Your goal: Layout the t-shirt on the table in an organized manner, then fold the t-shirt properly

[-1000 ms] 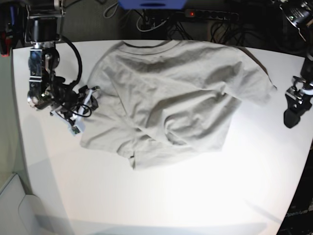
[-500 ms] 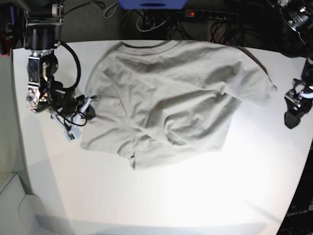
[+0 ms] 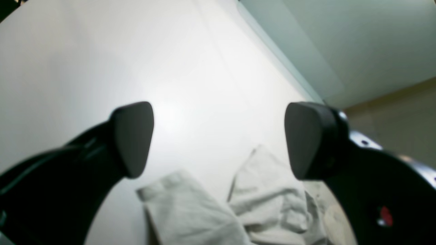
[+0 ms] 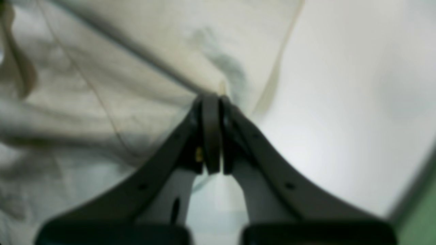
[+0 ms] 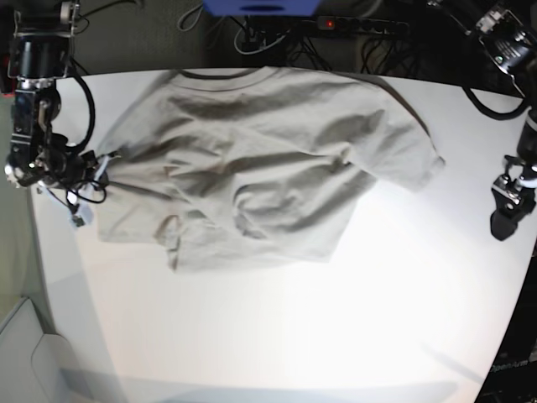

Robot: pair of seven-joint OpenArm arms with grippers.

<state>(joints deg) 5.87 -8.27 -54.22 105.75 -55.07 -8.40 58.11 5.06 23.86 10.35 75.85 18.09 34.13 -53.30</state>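
White matte surface (image 5: 277,336), rounded edges, fills most of the base view; dark cables and a power strip (image 5: 361,25) run along the top edge.

Item 1: t-shirt (image 5: 260,159), light grey-beige, lying in the upper centre of the base view. Collar toward the top edge, one sleeve at the right, body rumpled, with a bunched fold at the lower left. Not laid flat.

Item 2: right gripper (image 4: 211,102), at the left edge of the base view. Jaws clenched on the shirt's left margin; the wrist view shows fabric pinched at the tips and creases running away from the pinch.

Item 3: left gripper (image 3: 218,136), at the right edge of the base view, well apart from the cloth. Jaws released and spread wide, holding nothing; its wrist view shows bare surface with shirt folds at the bottom of the frame.

Step in hand, as judged: spreading the shirt. Handling notes for you:
- Draw the pinched edge outward low and slow, so the cloth slides and does not lift.
- Watch the surface's left edge; little room remains there.
- Bring the idle gripper to the right sleeve or hem to hold it against your pull; otherwise the whole shirt may simply drag and the folds stay in.
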